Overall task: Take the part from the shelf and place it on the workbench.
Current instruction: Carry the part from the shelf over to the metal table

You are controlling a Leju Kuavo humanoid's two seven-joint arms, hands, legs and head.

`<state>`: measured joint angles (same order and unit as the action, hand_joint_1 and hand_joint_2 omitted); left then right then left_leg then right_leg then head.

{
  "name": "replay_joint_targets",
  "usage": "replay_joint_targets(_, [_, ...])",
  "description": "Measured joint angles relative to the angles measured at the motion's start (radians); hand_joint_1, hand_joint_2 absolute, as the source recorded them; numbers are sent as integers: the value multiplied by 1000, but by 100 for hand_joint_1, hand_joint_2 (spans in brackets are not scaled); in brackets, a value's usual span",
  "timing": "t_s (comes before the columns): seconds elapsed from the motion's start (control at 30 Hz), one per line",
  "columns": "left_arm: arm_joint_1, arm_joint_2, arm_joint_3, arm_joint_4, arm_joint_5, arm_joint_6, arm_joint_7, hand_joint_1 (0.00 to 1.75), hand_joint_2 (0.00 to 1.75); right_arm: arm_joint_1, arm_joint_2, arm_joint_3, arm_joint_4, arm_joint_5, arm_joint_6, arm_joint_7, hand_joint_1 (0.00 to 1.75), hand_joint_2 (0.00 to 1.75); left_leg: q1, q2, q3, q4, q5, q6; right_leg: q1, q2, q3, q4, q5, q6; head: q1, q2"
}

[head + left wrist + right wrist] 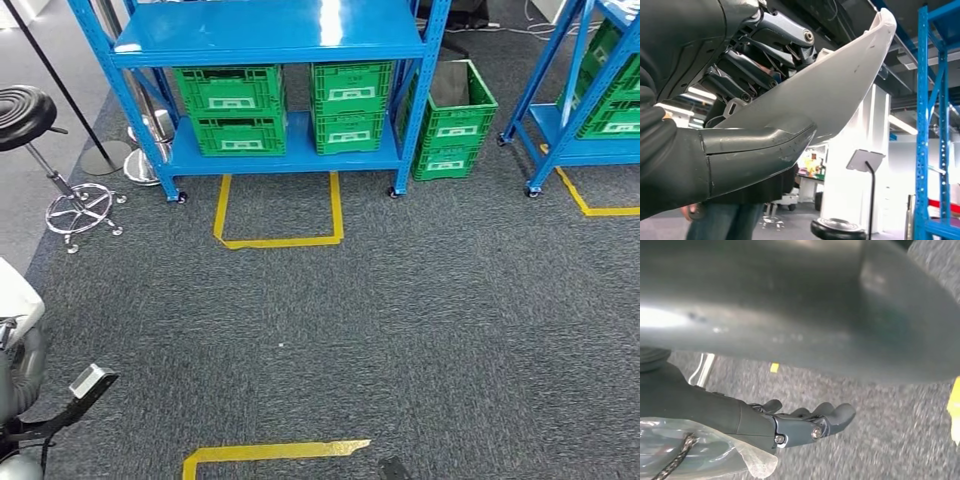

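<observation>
Part [836, 85], white and curved, sits gripped in the left hand [753, 100]; right hand [806, 422] hangs released above carpet [874, 440].

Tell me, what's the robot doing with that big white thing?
It is carrying a long white part. Its left hand grips it, thumb on one side, dark fingers on the other. The right hand hangs above the carpet. Ahead stands a blue shelf with green crates on grey carpet.

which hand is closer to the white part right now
Left. The left hand grips the white part, thumb beneath it and fingers on its other side. The right hand hangs above the carpet, holding nothing.
</observation>
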<state>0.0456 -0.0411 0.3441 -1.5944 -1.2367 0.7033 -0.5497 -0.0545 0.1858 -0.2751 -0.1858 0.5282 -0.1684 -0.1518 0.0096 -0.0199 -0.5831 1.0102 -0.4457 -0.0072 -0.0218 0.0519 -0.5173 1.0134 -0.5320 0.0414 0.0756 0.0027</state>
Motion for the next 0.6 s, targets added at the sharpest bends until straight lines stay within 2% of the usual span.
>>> replay_joint_targets(0.07, [4, 1, -1, 0, -2, 0, 3, 175, 175, 1, 0, 0, 0, 2, -5, 1, 0, 0, 2, -13, -9, 2, 7, -12, 0, -15, -3, 1, 5, -12, 0, 0])
replay_joint_targets(0.13, [7, 2, -1, 0, -3, 0, 5, 175, 175, 1, 0, 0, 0, 3, -7, 1, 0, 0, 3, -11, -25, 32, -16, -21, -2, -34, -6, -2, 11, -26, -3, 0])
replay_joint_targets(0.17, [7, 2, -1, 0, -4, 0, 6, 175, 175, 1, 0, 0, 0, 3, -8, 1, 0, 0, 3, -4, -43, 74, -45, -25, -2, -44, -7, -4, 14, -33, -6, 0])
replay_joint_targets(0.23, [9, 3, -2, 0, -6, 0, 9, 175, 175, 1, 0, 0, 0, 4, -11, 2, 0, 0, 3, 6, -96, 208, -114, -31, 1, -64, -12, -4, 17, -38, -9, 0])
replay_joint_targets(0.27, [12, 3, -3, 0, -8, 0, 10, 175, 175, 1, 0, 0, 0, 4, -12, 2, 0, 0, 3, 8, -117, 265, -135, -32, 3, -75, -14, -3, 17, -39, -10, 0])
replay_joint_targets(0.3, [14, 3, -3, 0, -8, 0, 12, 175, 175, 1, 0, 0, 0, 4, -13, 2, 0, 0, 3, 9, -123, 291, -139, -32, 5, -85, -16, -3, 18, -40, -10, 0])
replay_joint_targets(0.33, [16, 3, -3, 0, -8, 0, 12, 175, 175, 1, 0, 0, 0, 4, -13, 2, 0, 0, 3, 11, -109, 276, -124, -30, 6, -95, -16, -3, 18, -40, -9, 0])
replay_joint_targets(0.37, [17, 4, -3, 0, -9, 0, 12, 175, 175, 1, 0, 0, 0, 4, -13, 2, 0, 0, 3, 19, -77, 220, -93, -26, 7, -105, -15, -3, 18, -40, -10, 0])
replay_joint_targets(0.43, [17, 5, -3, 0, -9, 0, 13, 175, 175, 0, 0, 0, 0, 5, -13, 2, 0, 0, -5, 64, -2, 79, -41, -15, 12, -123, -12, -2, 17, -38, -10, 0])
replay_joint_targets(0.47, [16, 5, -4, 0, -10, 0, 13, 175, 175, -1, 0, 0, 0, 5, -13, 2, 0, 0, -10, 85, 21, 31, -30, -9, 15, -132, -13, -1, 16, -36, -9, 0])
replay_joint_targets(0.5, [15, 5, -4, 0, -10, 0, 13, 175, 175, -2, 0, 0, 0, 6, -13, 2, 0, 0, -15, 99, 28, 9, -29, -3, 18, -142, -14, 0, 16, -34, -9, 0])
replay_joint_targets(0.53, [16, 6, -4, 0, -11, 0, 13, 175, 175, -2, 0, 0, 0, 6, -13, 2, 0, 0, -19, 97, 26, 4, -31, 2, 21, -153, -14, -1, 16, -32, -9, 0])
replay_joint_targets(0.57, [17, 6, -4, 0, -11, 0, 13, 175, 175, -3, 0, 0, 0, 6, -13, 2, 0, 0, -17, 86, 23, 2, -28, 8, 21, -162, -14, -2, 15, -28, -9, 0])
replay_joint_targets(0.6, [18, 7, -4, -1, -11, 0, 14, 175, 175, -4, 0, 0, 0, 7, -13, 2, 0, 0, -15, 75, 21, -1, -24, 14, 20, -154, -17, 2, 9, -23, -8, 0])
